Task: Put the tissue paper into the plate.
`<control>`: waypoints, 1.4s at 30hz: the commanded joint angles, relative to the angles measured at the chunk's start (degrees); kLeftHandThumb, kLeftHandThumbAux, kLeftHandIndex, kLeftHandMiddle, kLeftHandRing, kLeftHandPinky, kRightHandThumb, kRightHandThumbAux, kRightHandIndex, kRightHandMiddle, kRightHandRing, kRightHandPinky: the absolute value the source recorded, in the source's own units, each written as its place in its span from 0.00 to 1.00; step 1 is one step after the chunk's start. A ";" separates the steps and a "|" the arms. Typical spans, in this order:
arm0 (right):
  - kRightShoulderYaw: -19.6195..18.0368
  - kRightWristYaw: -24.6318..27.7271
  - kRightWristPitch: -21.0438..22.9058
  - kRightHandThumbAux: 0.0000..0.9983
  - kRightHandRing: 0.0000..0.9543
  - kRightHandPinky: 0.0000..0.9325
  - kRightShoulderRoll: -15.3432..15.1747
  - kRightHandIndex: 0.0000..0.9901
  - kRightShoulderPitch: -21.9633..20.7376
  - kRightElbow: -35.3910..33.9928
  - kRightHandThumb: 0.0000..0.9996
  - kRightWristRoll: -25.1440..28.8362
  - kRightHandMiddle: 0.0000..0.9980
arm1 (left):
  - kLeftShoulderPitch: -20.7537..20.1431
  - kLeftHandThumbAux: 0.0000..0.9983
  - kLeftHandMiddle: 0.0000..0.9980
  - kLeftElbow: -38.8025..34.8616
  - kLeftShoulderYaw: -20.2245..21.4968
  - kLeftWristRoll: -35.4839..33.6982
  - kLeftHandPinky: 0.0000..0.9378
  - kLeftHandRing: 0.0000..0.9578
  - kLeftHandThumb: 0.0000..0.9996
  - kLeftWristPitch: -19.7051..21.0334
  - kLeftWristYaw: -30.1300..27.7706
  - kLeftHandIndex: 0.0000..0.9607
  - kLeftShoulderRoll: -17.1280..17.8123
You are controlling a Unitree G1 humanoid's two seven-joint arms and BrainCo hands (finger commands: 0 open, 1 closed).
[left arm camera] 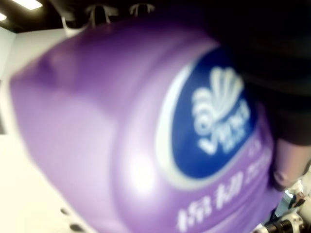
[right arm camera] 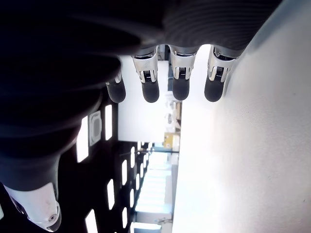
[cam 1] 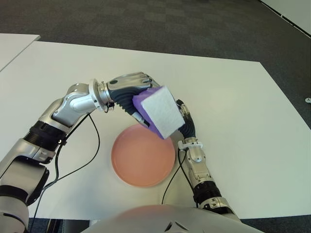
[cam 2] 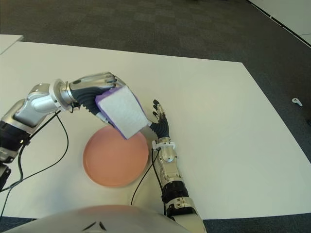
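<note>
1. My left hand is clamped around the purple plastic-wrapped pack of white tissue paper, fingers wrapped over its top and side.
2. The pack is in the air, tilted, above the far edge of the round salmon-pink plate, its white face turned up.
3. In my left wrist view the purple wrapper fills nearly everything, with a blue oval logo on it.
4. The plate lies flat on the white bench, with nothing in it.
5. My right hand shows just beside the plate, on its right, fingers straight and holding nothing.
</note>
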 commanded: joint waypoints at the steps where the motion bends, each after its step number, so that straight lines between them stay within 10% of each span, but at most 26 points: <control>1: -0.75 -0.12 5.49 0.67 0.00 0.00 -0.34 0.00 6.82 8.10 0.15 0.40 0.00 | 3.39 0.67 0.53 -6.57 -0.14 0.32 0.84 0.83 0.86 3.85 -7.24 0.42 4.42; 9: -0.53 -0.67 5.64 0.67 0.00 0.00 -0.31 0.00 7.18 7.35 0.15 -0.30 0.00 | 6.90 0.66 0.58 -10.49 -1.48 8.19 0.77 0.81 0.86 7.05 -11.70 0.44 5.92; 21: -0.44 -0.74 5.09 0.68 0.00 0.00 -0.24 0.00 6.58 8.55 0.15 -0.50 0.00 | 1.76 0.66 0.56 -5.72 -4.07 24.77 0.85 0.82 0.86 -6.92 -8.98 0.43 6.48; 42: 0.13 -1.47 4.53 0.66 0.00 0.00 -0.55 0.00 5.62 9.95 0.14 -1.96 0.00 | -1.87 0.66 0.57 -1.32 -3.64 24.59 0.90 0.86 0.86 -11.88 -7.60 0.43 4.60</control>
